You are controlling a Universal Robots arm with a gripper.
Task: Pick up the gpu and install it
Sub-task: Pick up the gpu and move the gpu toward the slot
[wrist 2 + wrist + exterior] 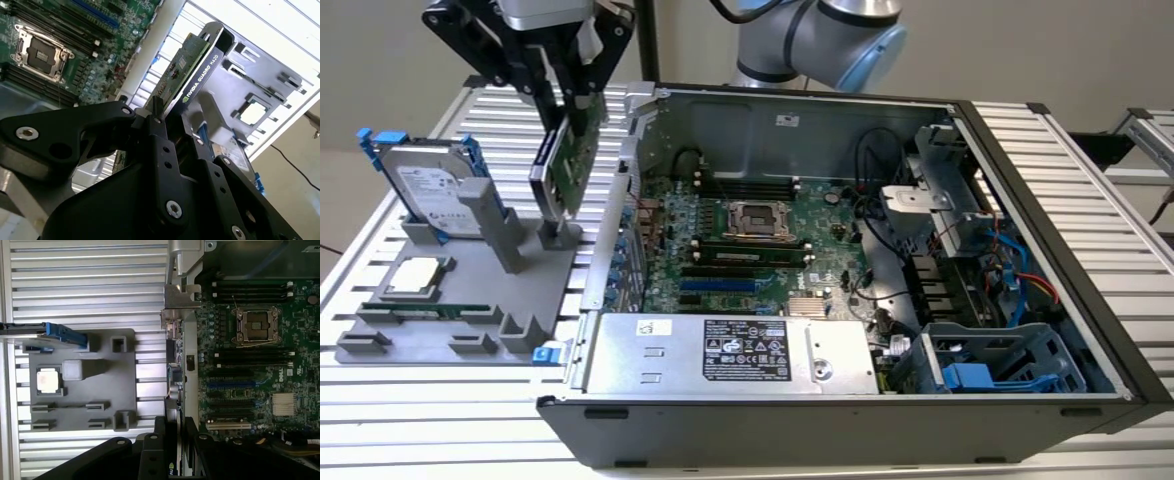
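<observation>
Black gripper [567,105], jaws closed flat on both faces of the gpu [560,168], pinching it near its upper edge. The gpu hangs upright, slightly tilted, its long side running roughly level out from the gripper. Green board face is turned toward the computer case [1047,190], black face away from it. Second wrist view confirms the pinch: the gpu's edge runs straight out from between the fingers [160,145].

Handling, as judged: light, stiff, thin. Fragile on the green side, which carries small parts, so the hold belongs on the flat faces near the edge, away from the contact strip and the silver end bracket. The smooth black cover could slip under a weak pinch, and a twist would strain the board.

Directly below the gripper: bare slatted table, between the case and a grey holder tray [520,300] with upright posts. The gpu's lower end hangs in the air, well clear of the posts.

Beside the gripper, away from the case: silver hard drive [434,185] with blue rails, standing on the same tray. Lower on the tray lie a square processor chip [416,277] and a narrow memory stick [427,309], the chip flat, the stick on its edge.

Farther off, on the gripper's other side: the case lies open, motherboard [747,235] exposed, expansion slots near the wall closest to the gripper.
</observation>
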